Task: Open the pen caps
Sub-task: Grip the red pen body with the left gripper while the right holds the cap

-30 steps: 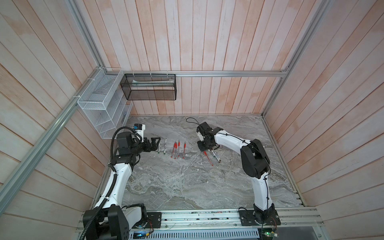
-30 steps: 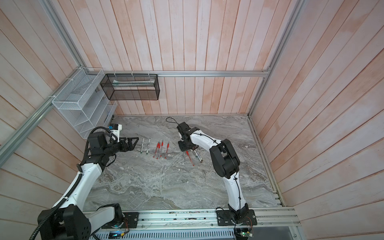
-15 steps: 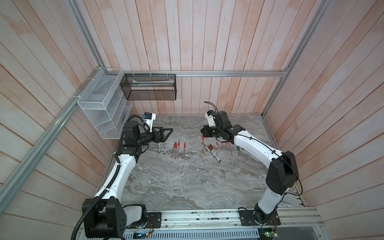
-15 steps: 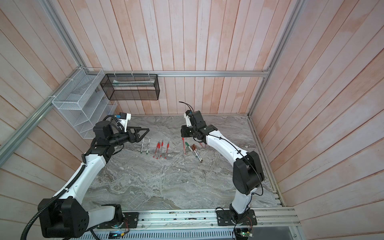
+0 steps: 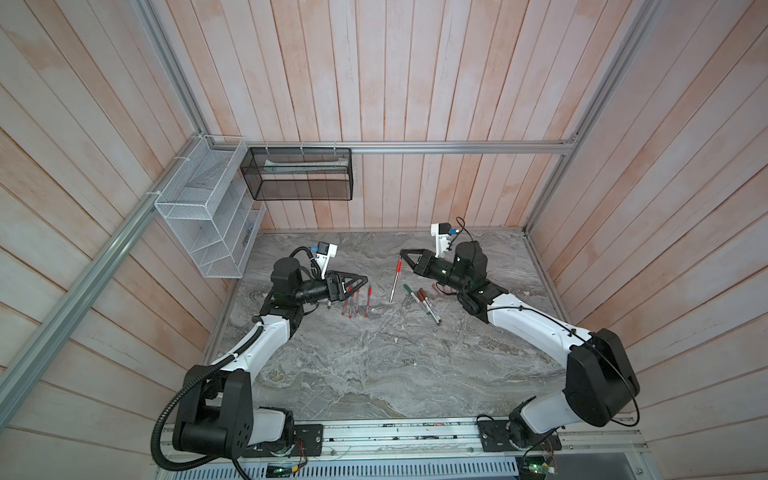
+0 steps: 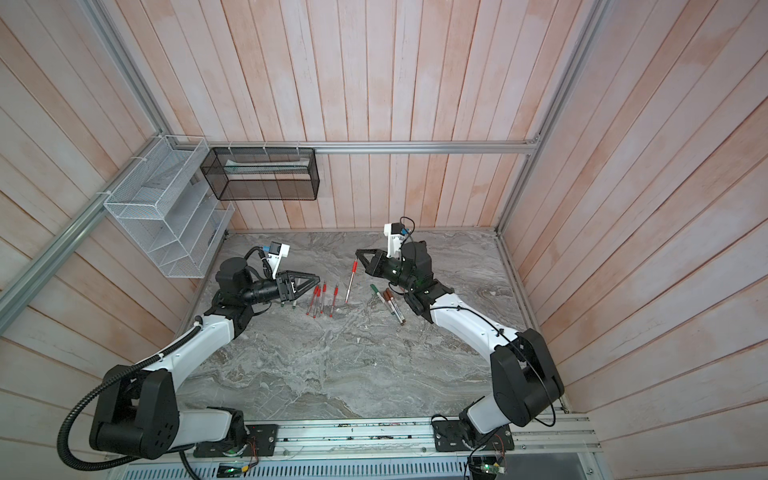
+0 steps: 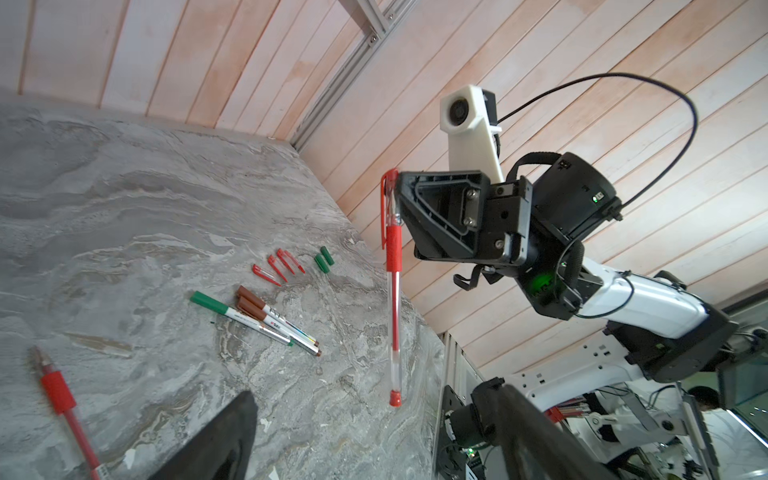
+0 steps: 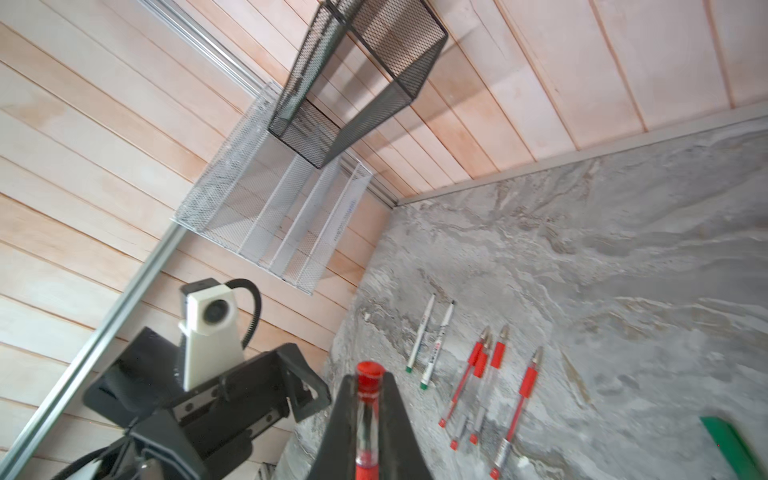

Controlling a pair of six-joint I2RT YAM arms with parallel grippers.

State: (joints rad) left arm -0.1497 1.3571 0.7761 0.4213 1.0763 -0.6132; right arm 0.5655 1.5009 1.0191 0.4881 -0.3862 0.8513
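About 6 done: 4 red pen caps (image 7: 277,266) and 2 green ones (image 7: 324,259) lie loose on the tabletop (image 7: 124,187). The right claw (image 7: 397,183) is clenched on a still-capped red pen (image 7: 393,299) dangling over the tabletop, and the left claw (image 5: 360,284) is spread and empty. 3 capped markers (image 7: 249,309) left too.

In a top view the left gripper (image 5: 360,285) covers the upper ends of the red pens (image 5: 356,300) lying on the tabletop (image 5: 374,365). The right arm (image 5: 536,332) hides most of the loose caps (image 5: 437,289), so their count cannot be told there. In the left wrist view 1 red pen (image 7: 62,399) is cut off by the edge. In the right wrist view a blurred green shape (image 8: 731,449) is cut by the edge, too little to name, and the held pen (image 8: 368,415) is cut off partway along its barrel.
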